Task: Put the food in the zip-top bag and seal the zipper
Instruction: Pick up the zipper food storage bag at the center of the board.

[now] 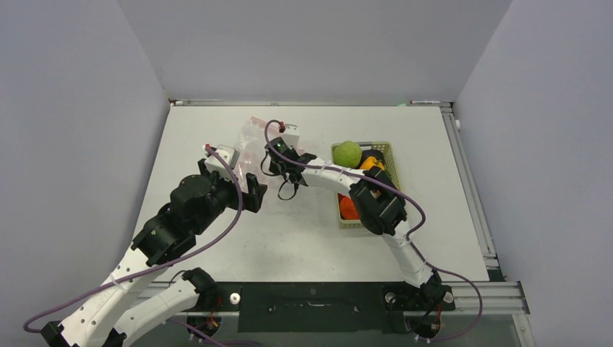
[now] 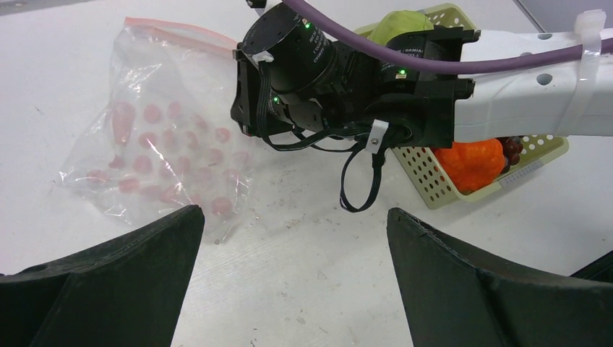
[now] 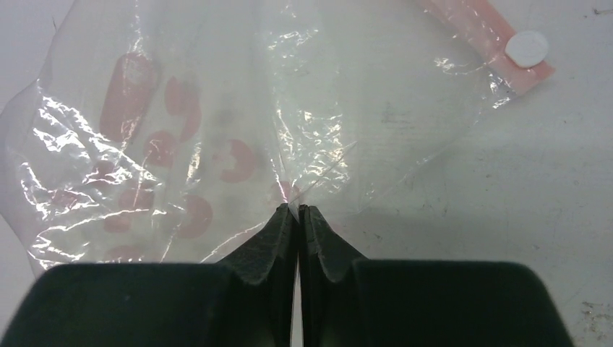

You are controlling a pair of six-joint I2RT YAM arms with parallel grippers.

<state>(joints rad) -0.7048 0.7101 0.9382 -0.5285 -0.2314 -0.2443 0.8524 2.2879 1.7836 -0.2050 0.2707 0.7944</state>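
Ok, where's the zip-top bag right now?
In the top view the zip-top bag lies at the table's far middle, left of the mesh basket, one edge pinched in the right gripper.

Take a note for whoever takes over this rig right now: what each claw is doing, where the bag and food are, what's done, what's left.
Right claw: shut, pinching an edge of the bag.
Left claw: open, empty, hovering beside the bag.
Bag: crumpled on the table, no food inside; zipper on the side away from the right claw.
Food: cabbage, peppers and the rest sit in the basket.
Done: bag gripped.
Left: load all the food, seal the zipper.
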